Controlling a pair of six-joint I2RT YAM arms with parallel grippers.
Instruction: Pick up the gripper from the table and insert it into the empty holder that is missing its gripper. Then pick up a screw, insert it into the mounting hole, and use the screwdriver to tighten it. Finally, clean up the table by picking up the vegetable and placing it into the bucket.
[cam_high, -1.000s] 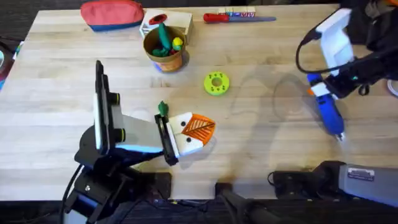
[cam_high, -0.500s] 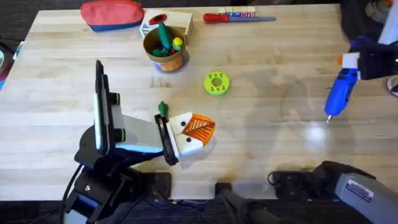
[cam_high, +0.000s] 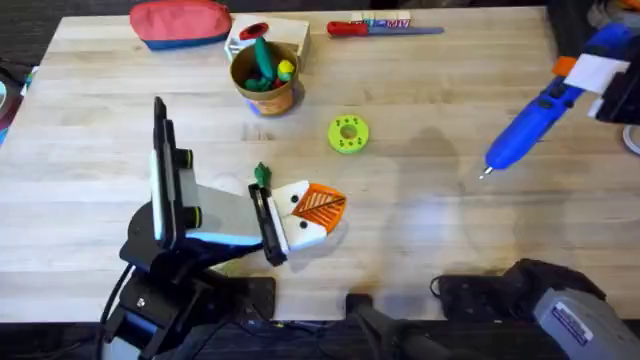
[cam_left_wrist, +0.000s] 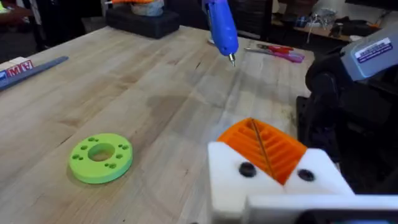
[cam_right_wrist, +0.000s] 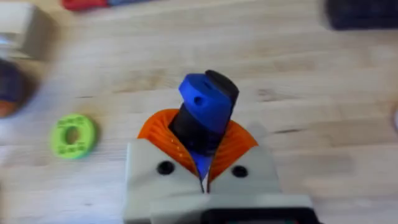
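Note:
My right gripper (cam_high: 590, 75) hangs above the table's right side, shut on the blue screwdriver (cam_high: 528, 128). The screwdriver is tilted, with its thin tip pointing toward the table's middle. The right wrist view shows orange pads clamping the screwdriver (cam_right_wrist: 205, 109). My left gripper (cam_high: 312, 212) rests low at centre-left, shut, its orange ribbed pads (cam_left_wrist: 264, 146) pressed together in white finger blocks with dark screw heads. A small dark-green vegetable (cam_high: 262, 176) lies against its far side. The brown bucket (cam_high: 268, 92) stands behind and holds green and yellow toys. Any loose screw is out of view.
A lime-green disc (cam_high: 348, 134) lies in the table's middle. At the back edge are a red pouch (cam_high: 180, 22), a white-and-tan box (cam_high: 290, 32) and a red-handled flat-bladed tool. Bare wood lies between the disc and the screwdriver tip.
The right gripper lifted the blue screwdriver off the table's right side and swung it, so its tip turned from pointing toward the near edge to pointing left. The left arm stayed still.

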